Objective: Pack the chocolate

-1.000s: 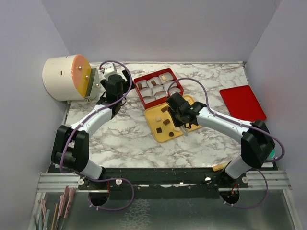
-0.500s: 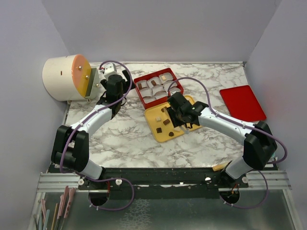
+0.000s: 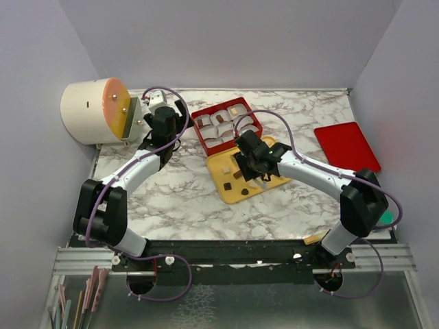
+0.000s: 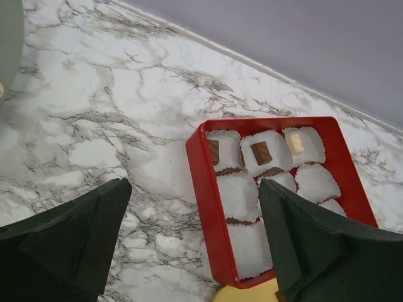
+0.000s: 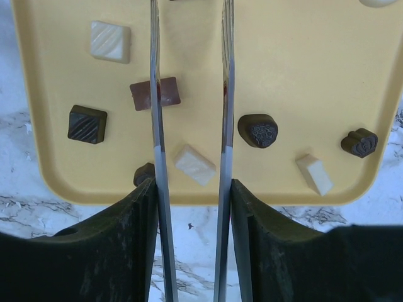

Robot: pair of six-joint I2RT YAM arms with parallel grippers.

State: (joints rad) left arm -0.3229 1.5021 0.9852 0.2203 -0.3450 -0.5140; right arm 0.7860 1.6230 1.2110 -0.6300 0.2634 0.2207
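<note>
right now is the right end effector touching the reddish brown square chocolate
Cannot tell. In the right wrist view a finger of the right end effector crosses in front of the reddish brown square chocolate; its height above it is hidden.

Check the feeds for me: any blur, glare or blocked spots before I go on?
Right wrist: sharp, evenly lit; the thin shiny fingers cross a brown square chocolate on the yellow tray. Left wrist: red box crisp, but a dark finger covers its lower right part. Top external: no glare, chocolates look tiny.
</note>
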